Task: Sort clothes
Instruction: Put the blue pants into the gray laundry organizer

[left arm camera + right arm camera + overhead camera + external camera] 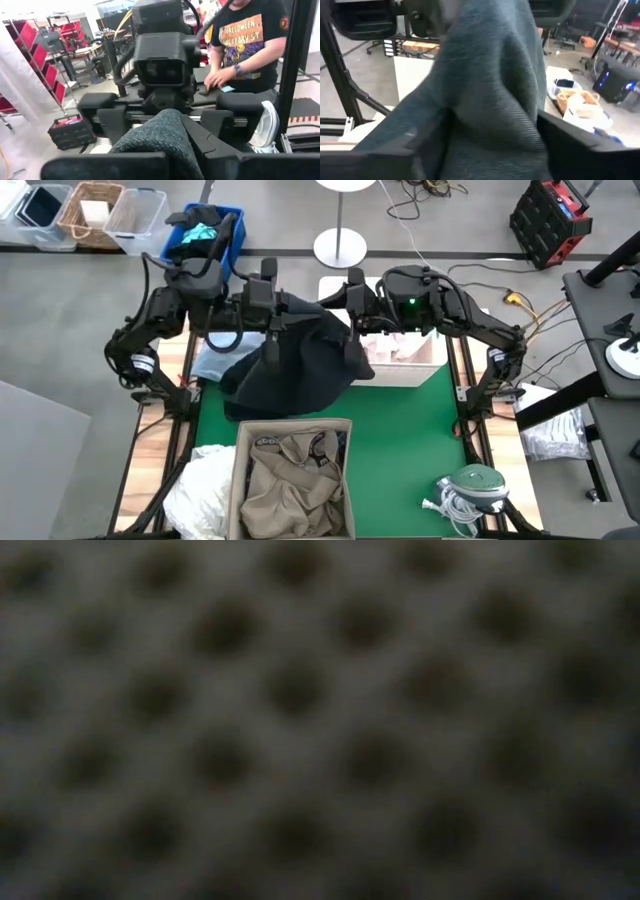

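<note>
While you look down from the high view, both arms meet at the far middle of the green surface (410, 430), each clenched on the same black garment (295, 360). Your left gripper (271, 330) pinches the cloth's left top edge, and your right gripper (349, 332) grips its right top edge, so the garment hangs spread between them and drapes down onto the surface. In the left wrist view the dark knit fabric (160, 137) bunches up between that gripper's fingers (112, 122), with the right arm's wrist facing it just beyond. In the right wrist view the same cloth (490, 100) fills the gap between its fingers.

Under the garment's left side you can see a light blue shirt (212, 363). A white box (405, 352) sits just right of the cloth. Nearer the front, a cardboard box (240, 480) holds a khaki piece (295, 480), and a white piece (205, 485) lies just left of it. A small blue bin (205, 235) stands behind the left arm. A person (250, 40) stands off to the right of the surface. The low view is blocked by something close against it.
</note>
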